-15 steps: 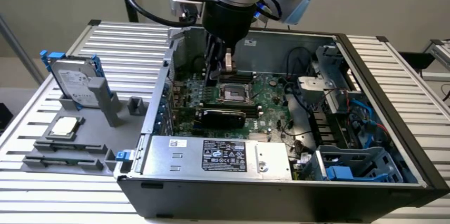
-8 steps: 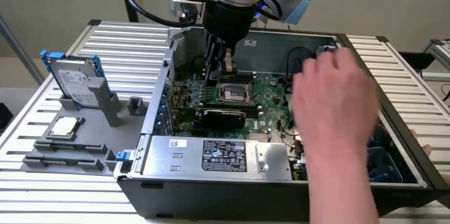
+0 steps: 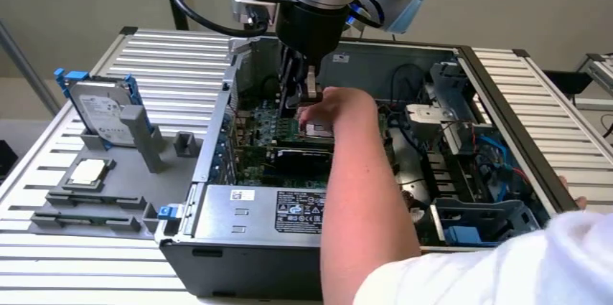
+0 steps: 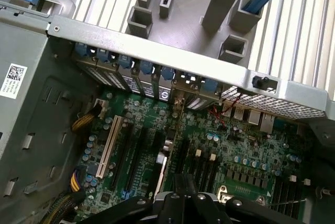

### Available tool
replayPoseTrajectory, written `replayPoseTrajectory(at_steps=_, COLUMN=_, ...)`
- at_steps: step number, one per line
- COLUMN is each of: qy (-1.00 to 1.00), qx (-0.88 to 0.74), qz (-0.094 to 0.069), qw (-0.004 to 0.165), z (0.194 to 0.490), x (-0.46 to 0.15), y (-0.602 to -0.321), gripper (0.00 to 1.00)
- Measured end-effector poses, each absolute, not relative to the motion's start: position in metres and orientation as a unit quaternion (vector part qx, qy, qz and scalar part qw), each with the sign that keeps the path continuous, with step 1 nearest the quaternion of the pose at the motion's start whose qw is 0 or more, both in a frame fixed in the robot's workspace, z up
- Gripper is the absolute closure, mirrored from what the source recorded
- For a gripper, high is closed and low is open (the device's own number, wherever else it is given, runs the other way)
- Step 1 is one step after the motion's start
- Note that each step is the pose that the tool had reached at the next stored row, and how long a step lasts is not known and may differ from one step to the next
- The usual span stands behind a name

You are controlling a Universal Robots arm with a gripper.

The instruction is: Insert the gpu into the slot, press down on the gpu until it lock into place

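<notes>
My gripper (image 3: 306, 97) hangs inside the open computer case (image 3: 197, 197), above the green motherboard (image 3: 258, 129). In the wrist view its two dark fingers (image 4: 181, 185) stand close together, shut, with nothing visible between them. A person's hand (image 3: 335, 111) reaches into the case and touches the area right at my fingertips. A flat black card, seemingly the gpu (image 3: 298, 155), sits low on the board just in front of that hand. A pale thin edge (image 4: 163, 167) runs along the board beside my fingers. Only a small bright-blue piece (image 4: 125, 193) shows among the slots; I cannot tell whether it belongs to the slot.
A white slot (image 4: 107, 148) and parallel black slots (image 4: 131, 153) lie on the board. The silver labelled power-supply box (image 3: 278, 212) fills the case's near end. A hard drive (image 3: 100, 111) stands in a grey holder at the exterior view's left. The person's arm (image 3: 369, 212) crosses the case.
</notes>
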State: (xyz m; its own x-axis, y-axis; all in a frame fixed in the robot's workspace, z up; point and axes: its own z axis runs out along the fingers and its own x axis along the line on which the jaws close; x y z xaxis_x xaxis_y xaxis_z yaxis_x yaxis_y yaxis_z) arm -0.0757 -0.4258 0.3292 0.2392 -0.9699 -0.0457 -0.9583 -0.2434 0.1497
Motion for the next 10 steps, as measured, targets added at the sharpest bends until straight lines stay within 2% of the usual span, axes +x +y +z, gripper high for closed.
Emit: replayPoseTrajectory(at_steps=10, qy=-0.613, qx=0.786, qz=-0.064, qw=0.045, z=0.3292, x=-0.0757, y=-0.4258, gripper=0.89)
